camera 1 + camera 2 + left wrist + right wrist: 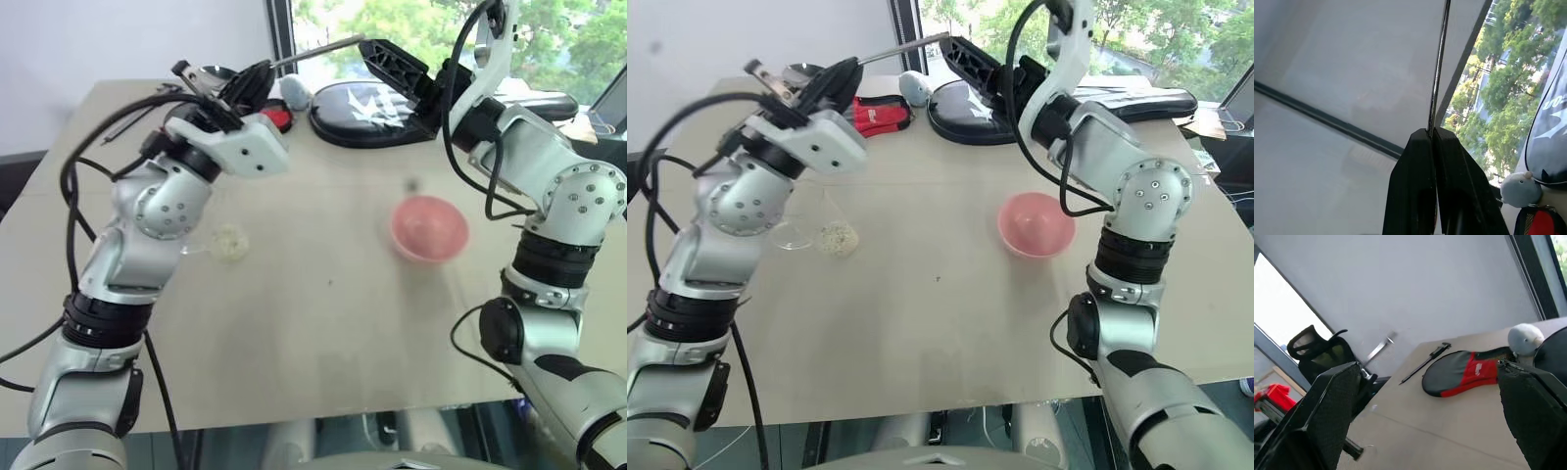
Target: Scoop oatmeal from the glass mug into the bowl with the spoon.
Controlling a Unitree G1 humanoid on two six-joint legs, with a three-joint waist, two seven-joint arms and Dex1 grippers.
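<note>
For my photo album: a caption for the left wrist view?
Shut claw holding a thin metal spoon handle up toward the window.

spoon (1437, 73): handle runs off the frame's top edge, its bowl unseen;
mug (792, 235): clear glass, beside the left arm, outline faint;
oatmeal (838, 236): flakes too small to tell

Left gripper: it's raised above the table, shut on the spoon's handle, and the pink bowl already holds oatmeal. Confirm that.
Wrong about the bowl: the right eye view shows it empty. The oatmeal lies in the glass mug. The left gripper is raised and shut on the spoon, as stated.
</note>
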